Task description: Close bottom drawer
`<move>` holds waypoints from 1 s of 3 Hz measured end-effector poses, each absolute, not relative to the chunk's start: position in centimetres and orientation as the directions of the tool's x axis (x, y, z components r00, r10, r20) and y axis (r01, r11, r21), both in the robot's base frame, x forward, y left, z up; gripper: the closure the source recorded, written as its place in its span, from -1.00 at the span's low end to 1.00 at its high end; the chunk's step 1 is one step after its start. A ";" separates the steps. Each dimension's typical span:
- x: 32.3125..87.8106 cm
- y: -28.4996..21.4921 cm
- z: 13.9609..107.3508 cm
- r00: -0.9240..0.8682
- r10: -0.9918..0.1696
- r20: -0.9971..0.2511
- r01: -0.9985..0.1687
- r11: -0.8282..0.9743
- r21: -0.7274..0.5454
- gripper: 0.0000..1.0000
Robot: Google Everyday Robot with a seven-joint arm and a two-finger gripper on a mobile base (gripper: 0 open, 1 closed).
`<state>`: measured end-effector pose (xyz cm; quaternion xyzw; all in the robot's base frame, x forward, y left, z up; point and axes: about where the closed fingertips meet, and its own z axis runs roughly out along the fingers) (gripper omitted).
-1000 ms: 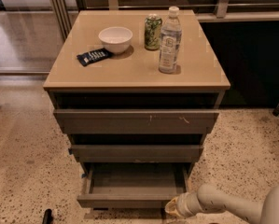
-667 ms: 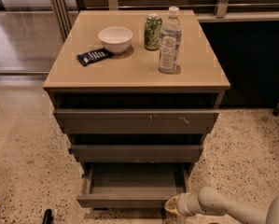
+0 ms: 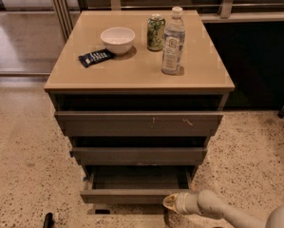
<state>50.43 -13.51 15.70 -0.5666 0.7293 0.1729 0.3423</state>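
Pincer [image 3: 172,202] is sitting slightly further left and higher than a second ago, closer in on the bottom drawer [image 3: 132,196]. That drawer's front is looking a touch further in than before.

Speckled floor [image 3: 23,165] is filling the lower left and right of the frame. Dark grey-brown cabinet [image 3: 137,123] is standing mid-frame, with a tan worktop [image 3: 132,75] spreading across upper centre.

Top drawer [image 3: 99,123] is showing the widest front, with pale scratches toward its right. Middle drawer [image 3: 137,156] is sitting just under it, slightly narrower. The bottom drawer is lying lowest, at lower centre. It is hanging open, with its shallow box showing and its plain front sticking out past the two above.

Pale arm [image 3: 217,208] is reaching in from the lower right corner. The pincer is resting at the right end of the bottom drawer's front edge. Whether it is touching or just beside the front, cannot tell. Whether it is spread or pressed together, cannot tell.

On the worktop:
- Clear water bottle [image 3: 173,42] is standing upright at right.
- White bowl [image 3: 118,39] is sitting left of centre.
- Green can [image 3: 156,32] is standing between the bowl and the bottle, toward the back.
- Dark packet [image 3: 96,57] is lying flat just left of the bowl.
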 end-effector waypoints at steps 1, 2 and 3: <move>53.9 -12.6 15.1 -0.096 -0.700 -0.708 -0.938 0.302 -0.171 1.00; 56.4 -12.3 15.1 -0.082 -0.697 -0.712 -0.933 0.306 -0.192 1.00; 59.0 -12.2 16.0 -0.065 -0.698 -0.713 -0.926 0.309 -0.218 1.00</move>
